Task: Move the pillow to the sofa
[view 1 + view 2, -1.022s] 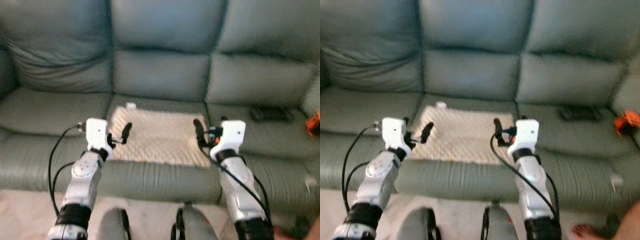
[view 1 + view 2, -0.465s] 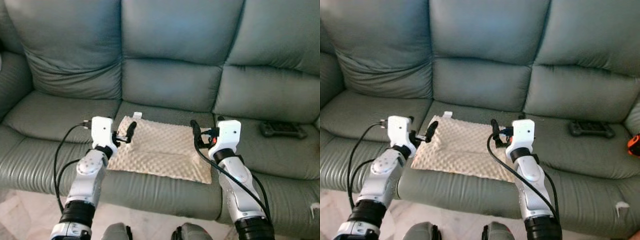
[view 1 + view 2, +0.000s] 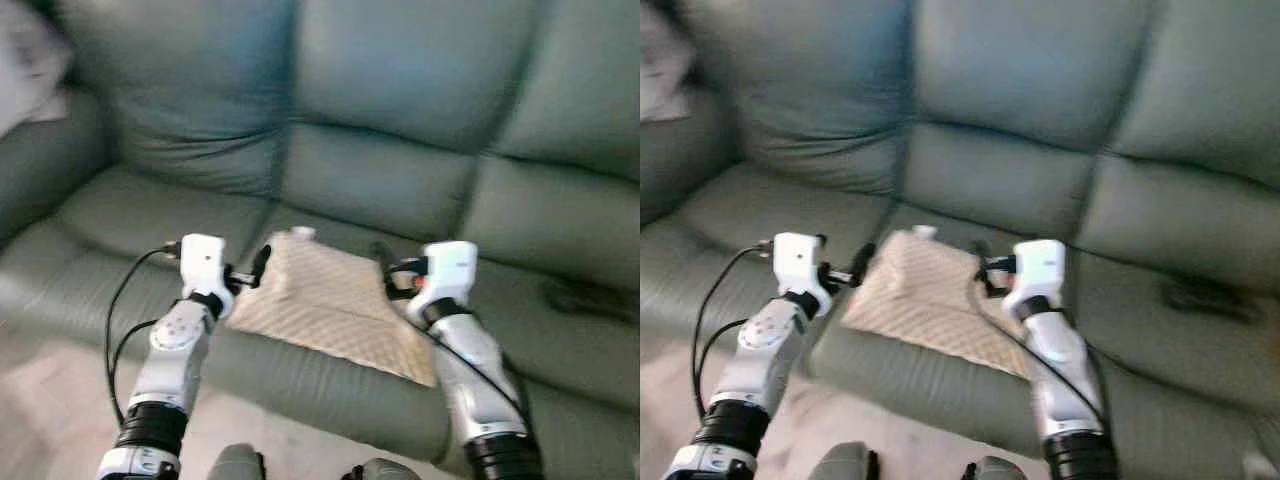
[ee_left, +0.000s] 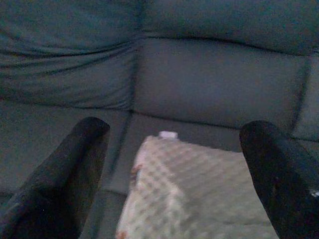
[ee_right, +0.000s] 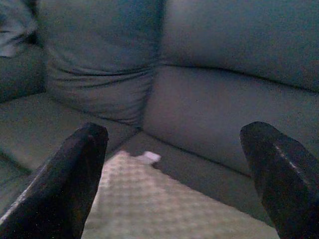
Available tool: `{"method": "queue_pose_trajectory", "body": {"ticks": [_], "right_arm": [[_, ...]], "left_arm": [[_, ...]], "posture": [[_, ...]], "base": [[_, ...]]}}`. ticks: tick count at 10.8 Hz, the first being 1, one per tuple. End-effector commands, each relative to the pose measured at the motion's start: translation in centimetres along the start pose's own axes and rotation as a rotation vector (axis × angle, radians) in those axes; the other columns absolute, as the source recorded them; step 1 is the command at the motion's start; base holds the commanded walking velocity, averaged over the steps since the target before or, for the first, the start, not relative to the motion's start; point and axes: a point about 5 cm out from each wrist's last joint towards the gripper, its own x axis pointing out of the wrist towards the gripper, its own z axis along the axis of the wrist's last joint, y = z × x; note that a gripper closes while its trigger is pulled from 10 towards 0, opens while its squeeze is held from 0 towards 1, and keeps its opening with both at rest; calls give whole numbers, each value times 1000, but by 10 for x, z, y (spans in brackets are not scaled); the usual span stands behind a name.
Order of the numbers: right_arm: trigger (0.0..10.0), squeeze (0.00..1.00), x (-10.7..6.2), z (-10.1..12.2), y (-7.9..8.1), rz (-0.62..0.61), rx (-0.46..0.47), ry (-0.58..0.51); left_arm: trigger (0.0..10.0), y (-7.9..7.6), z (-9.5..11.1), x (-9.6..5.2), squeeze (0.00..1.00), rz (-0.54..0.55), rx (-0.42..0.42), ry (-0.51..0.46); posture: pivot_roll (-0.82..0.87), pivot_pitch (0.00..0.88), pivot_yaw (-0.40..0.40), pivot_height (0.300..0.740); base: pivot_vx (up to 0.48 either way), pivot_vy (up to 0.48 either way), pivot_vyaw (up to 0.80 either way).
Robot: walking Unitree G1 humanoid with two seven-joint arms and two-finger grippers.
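A beige, bumpy pillow [image 3: 320,305] lies flat on the middle seat of a grey-green leather sofa [image 3: 400,90], reaching to the seat's front edge. My left gripper [image 3: 258,268] hovers at the pillow's left rear corner and my right gripper [image 3: 386,268] at its right side. In the left wrist view the pillow [image 4: 199,194] and its white tag lie below the left gripper [image 4: 174,130], whose fingers are spread wide with nothing between them. The right wrist view likewise shows the pillow [image 5: 149,204] beneath the open right gripper [image 5: 174,132].
A dark, blurred object [image 3: 590,295] rests on the sofa's right seat. Something pale [image 3: 30,70] sits on the sofa's left arm at the upper left. Light floor [image 3: 50,400] shows in front of the sofa at lower left.
The whole picture has swung and blurred, so the camera has moved. Both grippers stay open on either side of the pillow, which lies where it was.
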Motion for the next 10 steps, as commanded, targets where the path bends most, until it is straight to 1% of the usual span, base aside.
{"method": "queue_pose_trajectory", "body": {"ticks": [1, 2, 3, 4, 5, 6, 8, 10], "right_arm": [[10000, 0, 1, 5, -3, -3, 2, -18], [10000, 0, 0, 3, -4, -3, 4, -12], [10000, 0, -1, 2, -4, -1, 7, -7], [10000, 0, 0, 2, -3, 3, 29, -13], [10000, 0, 0, 4, -2, 3, 47, -22], [10000, 0, 1, 4, -3, 8, 28, -21], [10000, 0, 0, 5, -2, 22, 15, -29], [10000, 0, 0, 5, -2, 17, 22, -30]], "left_arm": [[10000, -1, 1, 0, 0, 0, 0, 2], [10000, -1, 0, 0, 0, -1, -1, 5], [10000, -2, 0, -1, 0, -5, 0, 5], [10000, -2, 0, 0, 0, -7, 6, 6], [10000, -2, 0, 0, 0, -6, 8, 5], [10000, -2, 0, 0, 0, -6, 5, 8], [10000, -7, 0, 1, 0, -25, 0, 0], [10000, -5, 2, 3, 0, -17, 3, -5]], "posture": [[-85, 67, -13, 740], [-84, 67, -12, 740], [-84, 67, -12, 740], [-82, 69, -13, 740], [-82, 69, -13, 740], [-84, 70, -12, 740], [-89, 69, -10, 740], [-90, 71, -11, 740]], "base": [[0, 0, 800], [0, 0, 800], [0, 375, 800], [0, 480, 706], [0, 480, 0], [0, 480, 0], [0, 480, 716], [0, 480, 800]]}}
